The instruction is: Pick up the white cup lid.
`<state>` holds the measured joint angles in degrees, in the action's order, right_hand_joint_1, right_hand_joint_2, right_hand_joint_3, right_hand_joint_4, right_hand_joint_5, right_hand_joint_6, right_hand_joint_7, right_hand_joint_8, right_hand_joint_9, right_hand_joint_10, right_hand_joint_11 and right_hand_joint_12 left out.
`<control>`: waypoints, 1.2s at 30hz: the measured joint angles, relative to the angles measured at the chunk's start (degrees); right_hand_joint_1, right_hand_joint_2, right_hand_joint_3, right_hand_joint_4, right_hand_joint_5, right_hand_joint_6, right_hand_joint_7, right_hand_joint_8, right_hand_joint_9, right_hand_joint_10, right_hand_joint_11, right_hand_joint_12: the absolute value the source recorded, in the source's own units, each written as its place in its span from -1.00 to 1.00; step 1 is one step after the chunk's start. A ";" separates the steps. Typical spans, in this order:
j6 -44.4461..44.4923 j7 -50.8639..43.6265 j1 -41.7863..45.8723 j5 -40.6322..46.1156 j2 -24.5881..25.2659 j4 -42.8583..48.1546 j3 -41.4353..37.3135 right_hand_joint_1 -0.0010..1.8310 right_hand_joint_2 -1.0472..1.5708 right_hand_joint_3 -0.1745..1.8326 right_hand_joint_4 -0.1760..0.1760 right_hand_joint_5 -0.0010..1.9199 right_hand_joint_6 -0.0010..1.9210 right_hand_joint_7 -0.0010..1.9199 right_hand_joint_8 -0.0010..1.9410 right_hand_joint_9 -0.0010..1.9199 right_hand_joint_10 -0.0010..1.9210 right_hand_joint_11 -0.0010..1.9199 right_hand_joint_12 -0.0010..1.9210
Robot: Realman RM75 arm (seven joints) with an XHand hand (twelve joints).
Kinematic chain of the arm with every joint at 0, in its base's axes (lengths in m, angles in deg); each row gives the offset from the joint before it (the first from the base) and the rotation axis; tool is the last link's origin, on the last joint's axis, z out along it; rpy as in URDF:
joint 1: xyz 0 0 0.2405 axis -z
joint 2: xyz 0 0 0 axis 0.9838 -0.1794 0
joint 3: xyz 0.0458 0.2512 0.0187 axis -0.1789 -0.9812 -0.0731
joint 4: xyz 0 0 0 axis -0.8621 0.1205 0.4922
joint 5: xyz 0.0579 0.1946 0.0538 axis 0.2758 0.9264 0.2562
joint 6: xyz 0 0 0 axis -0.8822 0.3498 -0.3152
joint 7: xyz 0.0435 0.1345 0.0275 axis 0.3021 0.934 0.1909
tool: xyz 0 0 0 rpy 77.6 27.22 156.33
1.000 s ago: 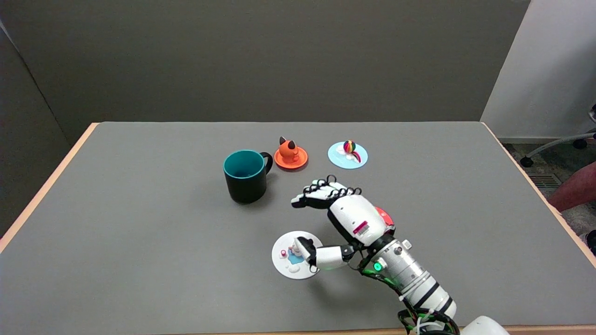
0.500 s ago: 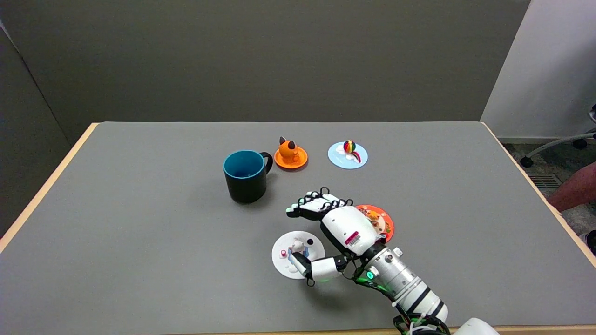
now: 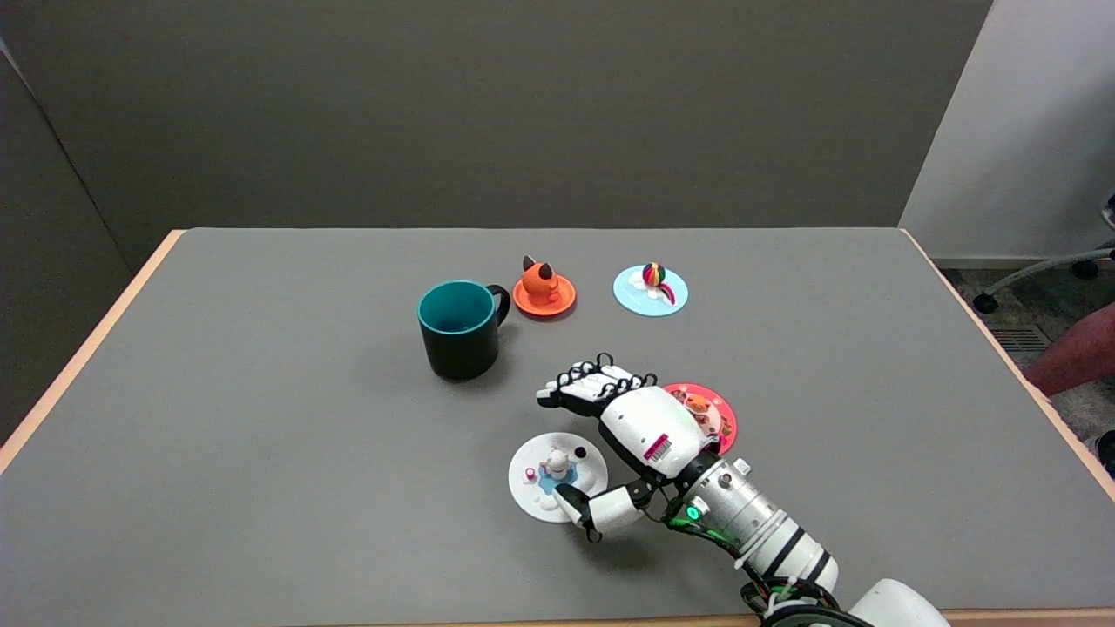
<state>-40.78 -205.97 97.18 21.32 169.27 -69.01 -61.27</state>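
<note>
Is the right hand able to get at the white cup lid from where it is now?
Probably yes. The right hand hangs open just right of the white cup lid, its thumb at the lid's near-right edge. Nothing lies between them; the red lid sits behind the hand.

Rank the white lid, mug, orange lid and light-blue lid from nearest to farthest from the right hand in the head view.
From the right hand:
1. White lid, just to its left, under the thumb.
2. Mug, up and left.
3 and 4. Orange lid and light-blue lid, at the far side; too close to call between them.
</note>
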 measured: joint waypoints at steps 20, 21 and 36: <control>-3.31 -0.12 -1.75 -0.58 -2.71 3.70 -1.52 -0.01 0.23 0.20 -0.73 -0.46 -0.72 -0.53 -0.82 -0.59 -0.82 -0.75 -0.72; -3.42 -0.11 -1.78 -0.60 -2.83 3.84 -1.52 -0.01 0.23 0.20 -0.73 -0.47 -0.72 -0.53 -0.82 -0.59 -0.82 -0.75 -0.72; -3.62 0.13 -1.36 -0.74 -3.40 4.36 -0.42 0.06 0.23 0.14 -0.84 -0.42 -0.71 -0.51 -0.81 -0.57 -0.83 -0.72 -0.77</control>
<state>-44.40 -205.84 95.83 20.57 165.88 -64.65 -61.69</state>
